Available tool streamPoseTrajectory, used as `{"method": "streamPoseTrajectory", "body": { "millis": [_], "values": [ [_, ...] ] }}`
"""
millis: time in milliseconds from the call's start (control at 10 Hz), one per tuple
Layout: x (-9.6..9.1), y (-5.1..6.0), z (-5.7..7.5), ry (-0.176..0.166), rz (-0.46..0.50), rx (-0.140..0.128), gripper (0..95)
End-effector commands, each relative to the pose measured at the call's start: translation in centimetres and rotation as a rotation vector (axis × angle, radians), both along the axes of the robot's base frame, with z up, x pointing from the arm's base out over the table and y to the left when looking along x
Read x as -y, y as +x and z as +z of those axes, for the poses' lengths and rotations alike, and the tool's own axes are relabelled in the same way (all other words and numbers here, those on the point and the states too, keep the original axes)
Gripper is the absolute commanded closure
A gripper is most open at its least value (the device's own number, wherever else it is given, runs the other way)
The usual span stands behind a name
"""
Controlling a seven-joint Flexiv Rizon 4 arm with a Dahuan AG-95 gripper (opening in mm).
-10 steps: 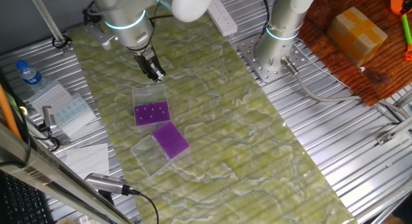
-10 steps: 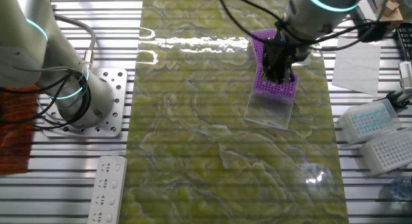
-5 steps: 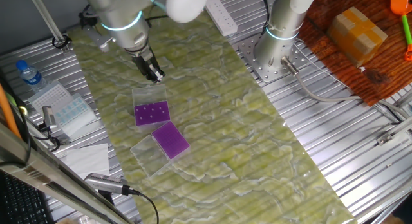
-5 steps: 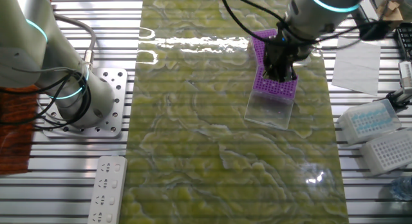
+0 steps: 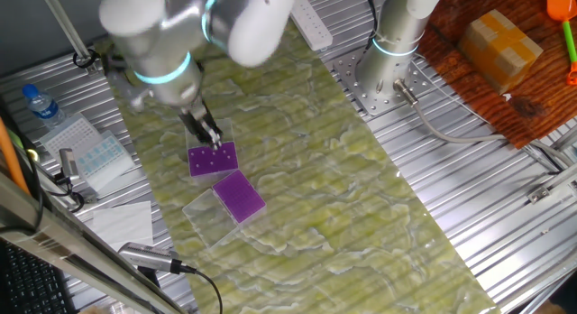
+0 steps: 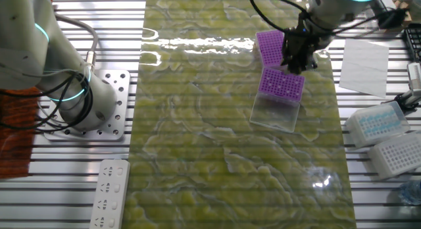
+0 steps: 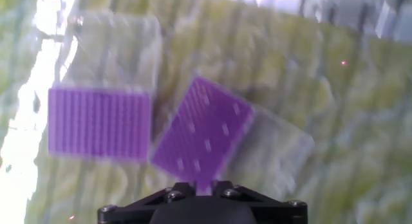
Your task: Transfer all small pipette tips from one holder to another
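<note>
Purple plastic marks both tip racks on the green-and-yellow marbled mat point(image 5: 343, 170) that covers the ribbed metal tabletop point(image 5: 505, 224). One purple square rack with pale specks point(image 5: 213, 159) lies nearer the arm; in the hand view it sits tilted like a diamond point(image 7: 203, 132), and the small whitish pipette tips point(image 7: 223, 129) show as a scatter of pale dashes across its face. The other purple rack without visible specks point(image 5: 239, 196) lies just beside it, corner to corner; in the hand view it is the squared-up block on the left point(image 7: 98, 123). A clear plastic lid or tray lies next to each rack, one of them point(image 6: 276, 113) just below the speckled rack in the other fixed view.

Dark fingers of the silver arm's gripper point(image 5: 208, 137) hang over the edge of the speckled rack, also seen from the other side point(image 6: 293, 63). Whether the fingers are apart or together cannot be told, and the hand view is blurred and shows only the black gripper base at its bottom edge.

Off the mat stand a water bottle point(image 5: 40, 105) and boxed tip racks point(image 6: 377, 122).
</note>
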State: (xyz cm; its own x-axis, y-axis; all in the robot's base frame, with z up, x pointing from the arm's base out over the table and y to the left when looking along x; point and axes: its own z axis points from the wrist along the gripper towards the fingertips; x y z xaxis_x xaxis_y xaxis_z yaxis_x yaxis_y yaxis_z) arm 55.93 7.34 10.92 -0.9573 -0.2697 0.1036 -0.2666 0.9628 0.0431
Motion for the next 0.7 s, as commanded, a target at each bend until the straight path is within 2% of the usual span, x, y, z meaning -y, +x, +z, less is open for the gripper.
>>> {"method": "streamPoseTrajectory", "body": {
  "millis": [100,300,700],
  "values": [
    [-0.5,-0.5,-1.5,-0.004,0.019,0.022,95.0],
    [-0.3,-1.2,-2.8,-0.005,0.029,0.041,95.0],
    [-0.1,-2.0,-3.7,-0.005,0.034,0.059,95.0]
  ]
}}
